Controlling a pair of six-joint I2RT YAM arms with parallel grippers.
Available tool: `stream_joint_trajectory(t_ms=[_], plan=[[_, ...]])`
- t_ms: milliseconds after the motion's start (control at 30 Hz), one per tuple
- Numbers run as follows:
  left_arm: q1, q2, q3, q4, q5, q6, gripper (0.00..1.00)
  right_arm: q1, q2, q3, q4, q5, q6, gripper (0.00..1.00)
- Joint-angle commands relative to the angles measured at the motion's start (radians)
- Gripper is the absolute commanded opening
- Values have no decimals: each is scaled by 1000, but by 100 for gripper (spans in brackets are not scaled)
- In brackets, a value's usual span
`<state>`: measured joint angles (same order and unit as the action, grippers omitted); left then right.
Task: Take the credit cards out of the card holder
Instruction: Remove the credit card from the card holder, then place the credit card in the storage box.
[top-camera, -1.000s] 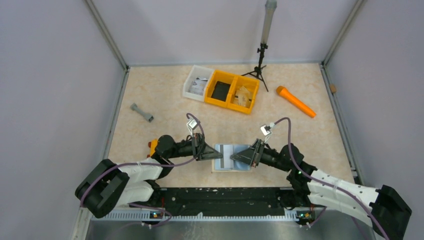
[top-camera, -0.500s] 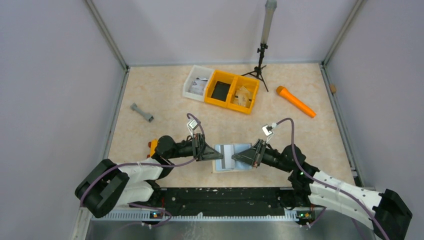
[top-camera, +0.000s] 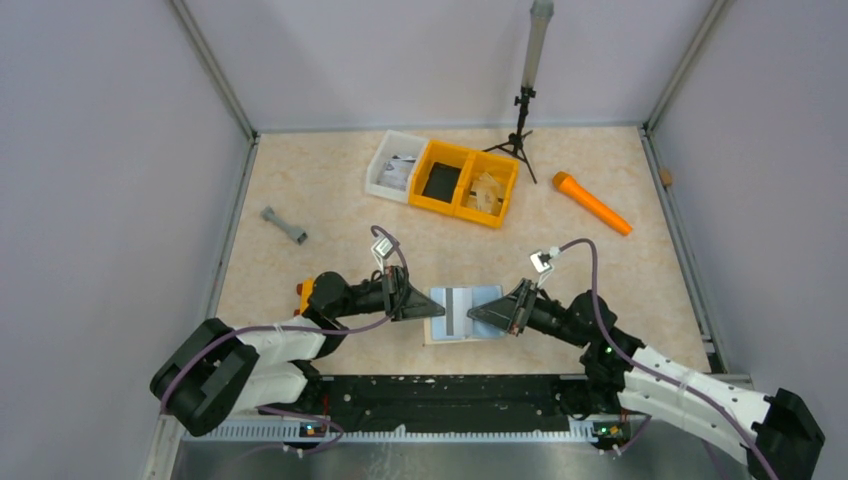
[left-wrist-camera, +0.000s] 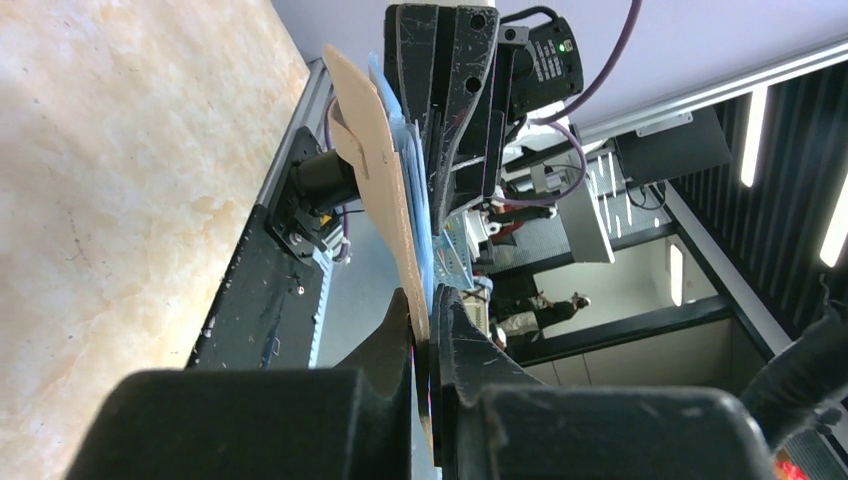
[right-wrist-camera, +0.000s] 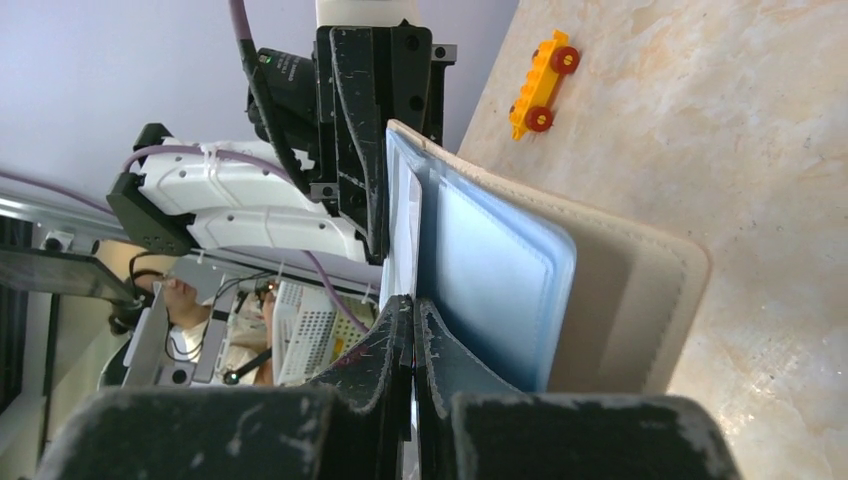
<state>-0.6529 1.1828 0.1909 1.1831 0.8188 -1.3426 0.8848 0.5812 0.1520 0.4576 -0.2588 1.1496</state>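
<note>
The card holder (top-camera: 447, 312) hangs well above the table between both grippers, blue-grey face up. My left gripper (top-camera: 428, 309) is shut on its left edge; in the left wrist view the tan cover (left-wrist-camera: 375, 150) runs edge-on into the closed left gripper (left-wrist-camera: 431, 305). My right gripper (top-camera: 481, 318) is shut on a thin pale credit card (right-wrist-camera: 404, 235) that sticks out of the holder beside its blue pocket (right-wrist-camera: 495, 270) and tan cover (right-wrist-camera: 630, 290); the right gripper (right-wrist-camera: 413, 306) pinches that card's edge. A dark stripe (top-camera: 461, 312) crosses the holder's middle.
At the back stand a white bin (top-camera: 395, 165), two yellow bins (top-camera: 468, 182) and a small black tripod (top-camera: 520, 130). An orange cylinder (top-camera: 592, 203) lies back right, a grey dumbbell-shaped part (top-camera: 284, 225) at the left. A yellow toy car (right-wrist-camera: 542, 82) sits by the left arm.
The right gripper has closed and drawn slightly to the right. The dark stripe across the holder's middle has shifted slightly to the right. The left gripper stays where it was.
</note>
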Motion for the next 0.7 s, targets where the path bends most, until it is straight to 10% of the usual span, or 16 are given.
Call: stream_joint_trajectory(t_ms=[0,233,667], plan=[[32,-31,-11,118,-1,-35,0,-28,-38,-27,-69,26,-8,0],[63,-65,3,9,31,0,0,-85,-105,-13,-164,-5,-27,0],[165,-313,208,-1207,-222,526,0,-119,27,274,-526,116,-491,0]])
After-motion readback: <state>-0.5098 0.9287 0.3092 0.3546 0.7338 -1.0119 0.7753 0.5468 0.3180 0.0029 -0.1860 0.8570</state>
